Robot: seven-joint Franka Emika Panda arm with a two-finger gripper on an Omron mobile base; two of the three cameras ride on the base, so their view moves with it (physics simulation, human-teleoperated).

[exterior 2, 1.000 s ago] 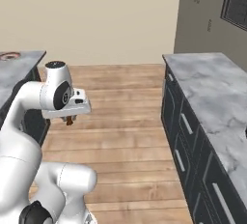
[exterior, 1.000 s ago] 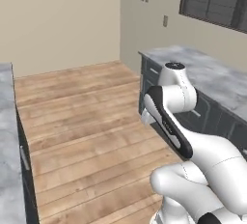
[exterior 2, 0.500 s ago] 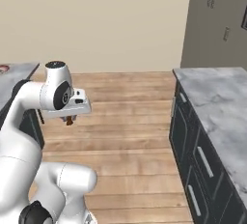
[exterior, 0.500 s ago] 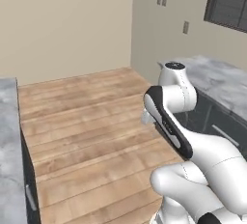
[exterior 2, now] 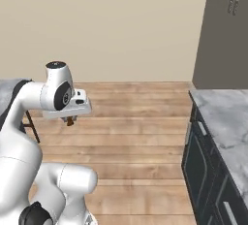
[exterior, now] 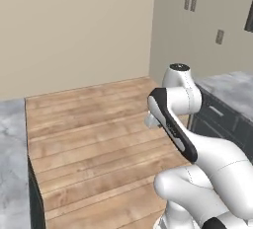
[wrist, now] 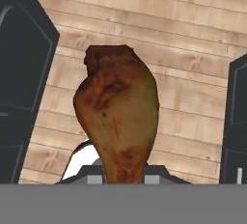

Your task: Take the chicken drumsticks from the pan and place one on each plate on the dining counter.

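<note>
Jaws pinched on one chicken drumstick (wrist: 118,117) — narrow end clamped at the gripper (wrist: 124,177), thick brown end hanging out ahead of the fingertips in the hand view. Seen from the right base view as a small brown lump (exterior 2: 70,120) just below the gripper (exterior 2: 69,118), carried at mid height over open wooden floor (exterior 2: 140,136). No slip or tilt of the piece apparent; grip judged secure for transport.

Change noted against the pictures of half a second and one second ago: whole scene shifted in both base views. Marble counter at the right (exterior 2: 227,122) cropped and displaced, window gone from sight, tall grey side wall (exterior 2: 227,30) and beige wall (exterior 2: 106,25) now ahead. Arm pose and load unchanged relative to the base. Read as the base turning, not as any movement of the furniture.

Beneath the jaws: plank floor, flanked on either side by dark cabinet fronts (wrist: 21,88). A sliver of marble top (exterior: 12,159) off to the left of the gripper in the left base view, too little visible to say which counter.

Meaning for the task — judged as the carry phase, first or second drumstick not determinable. Plates, pan and other drumstick not located at this moment. Delivery not yet begun; further driving needed before any lowering. Main risk judged to be swing of the dangling thick end during the turn, loosening the hold.
</note>
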